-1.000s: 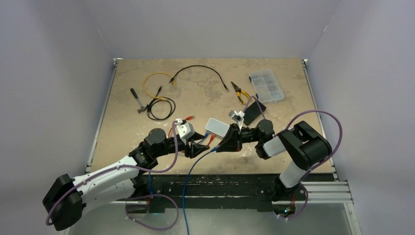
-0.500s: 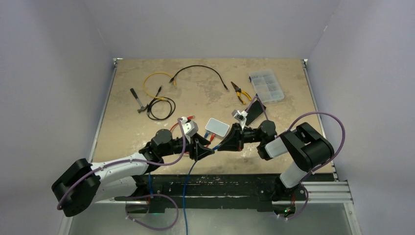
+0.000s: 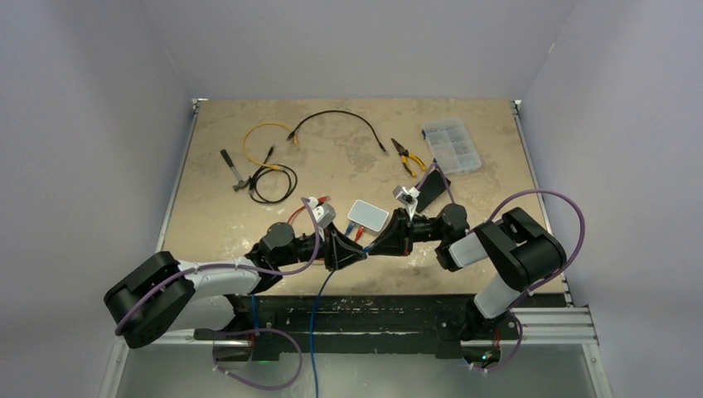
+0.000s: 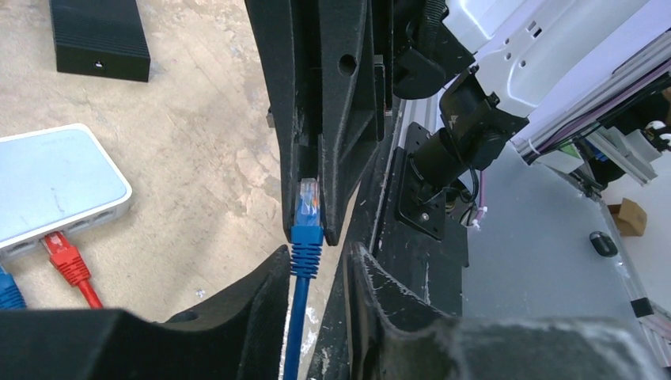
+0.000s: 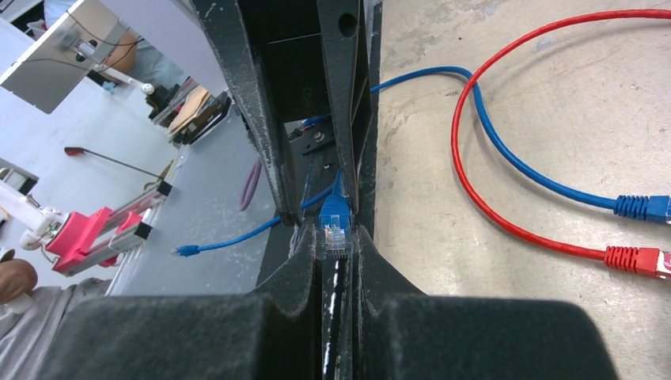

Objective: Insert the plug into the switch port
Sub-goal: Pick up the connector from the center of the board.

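The blue plug [image 5: 335, 228] is pinched between the fingertips of my right gripper [image 5: 335, 236], which is shut on it. In the left wrist view the same plug [image 4: 307, 203] sticks out of the right gripper's black fingers. Its ribbed boot and cable hang between the parted fingers of my left gripper [image 4: 319, 253]. The left jaws stand open around the cable, with a gap on the right side. The white switch [image 4: 55, 182] lies on the table just behind the grippers, with a red plug [image 4: 62, 252] in one port. From above, both grippers [image 3: 352, 251] [image 3: 375, 246] meet just in front of the switch [image 3: 367, 215].
A black box [image 3: 431, 191] lies behind the right gripper. Pliers [image 3: 406, 156], a clear organiser box [image 3: 451, 145], black [image 3: 336, 118] and yellow [image 3: 264, 131] cables, a black coil [image 3: 273, 183] and a small hammer [image 3: 235, 170] lie at the back. Red and blue cables [image 5: 506, 182] loop beside the grippers.
My left arm has brought its gripper a little closer to the right gripper, and its jaws have narrowed around the blue cable. The right gripper has shifted slightly and kept its hold on the plug.
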